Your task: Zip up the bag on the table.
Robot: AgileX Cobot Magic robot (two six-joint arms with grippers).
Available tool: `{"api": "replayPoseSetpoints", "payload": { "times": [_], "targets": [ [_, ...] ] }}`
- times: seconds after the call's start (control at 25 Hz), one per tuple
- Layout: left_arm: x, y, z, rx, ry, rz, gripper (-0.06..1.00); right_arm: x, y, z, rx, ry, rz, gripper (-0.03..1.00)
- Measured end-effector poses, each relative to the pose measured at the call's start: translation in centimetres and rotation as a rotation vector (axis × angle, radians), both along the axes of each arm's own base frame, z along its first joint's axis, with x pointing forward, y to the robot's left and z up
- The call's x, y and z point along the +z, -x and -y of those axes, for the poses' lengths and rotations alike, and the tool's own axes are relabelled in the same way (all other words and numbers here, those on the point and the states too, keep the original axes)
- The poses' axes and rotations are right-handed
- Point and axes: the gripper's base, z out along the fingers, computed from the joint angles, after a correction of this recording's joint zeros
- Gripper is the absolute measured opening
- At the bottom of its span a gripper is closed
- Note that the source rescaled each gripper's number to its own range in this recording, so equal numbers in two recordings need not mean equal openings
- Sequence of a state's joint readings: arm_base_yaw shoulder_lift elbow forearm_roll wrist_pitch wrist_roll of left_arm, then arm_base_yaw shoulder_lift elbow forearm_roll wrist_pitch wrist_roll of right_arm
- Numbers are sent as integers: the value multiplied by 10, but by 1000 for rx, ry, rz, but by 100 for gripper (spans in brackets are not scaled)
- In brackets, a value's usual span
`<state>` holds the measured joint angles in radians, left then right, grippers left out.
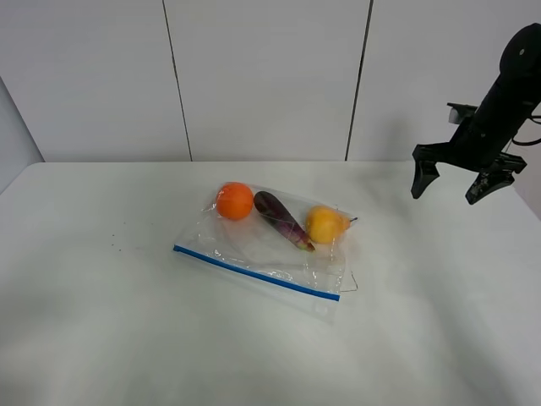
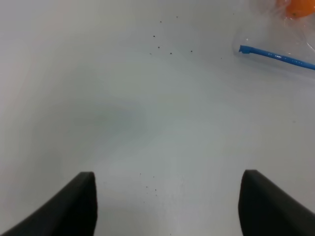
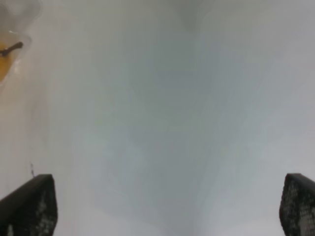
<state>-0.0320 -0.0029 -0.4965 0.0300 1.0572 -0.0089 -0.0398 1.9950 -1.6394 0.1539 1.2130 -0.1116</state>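
I'm eyeing the clear crinkly plastic bag [image 1: 266,245]: blue seal strip [image 1: 256,272] running crosswise ahead of left gripper [image 2: 167,206], fingers apart; right gripper [image 1: 461,182] also spread, hanging further off.

Lab: bare white table [image 1: 101,338], panelled wall [image 1: 262,76].

A pale panelled wall [image 1: 262,76] with dark vertical seams stands behind, evenly lit

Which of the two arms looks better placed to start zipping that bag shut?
Probably left: its open gripper faces the blue seal strip's end. The right gripper hangs off to the right of the bag.
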Motion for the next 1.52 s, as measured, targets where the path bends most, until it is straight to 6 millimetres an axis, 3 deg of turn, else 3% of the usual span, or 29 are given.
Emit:
{"api": "replayPoseSetpoints", "payload": {
  "times": [0.28,0.64,0.8,1.04,1.24,1.52],
  "targets": [
    [0,0,0,0,0,0,94,15,5,-27,69,14,37,100],
    [0,0,0,0,0,0,94,30,10,-20,45,31,73,100],
    [0,0,0,0,0,0,94,39,29,-19,49,46,74,100],
    [0,0,0,0,0,0,94,47,94,-17,52,55,32,100],
    [0,0,0,-1,1,0,94,50,169,-15,52,56,31,100],
    [0,0,0,-1,1,0,94,51,257,-13,33,60,271,100]
  ]
}}
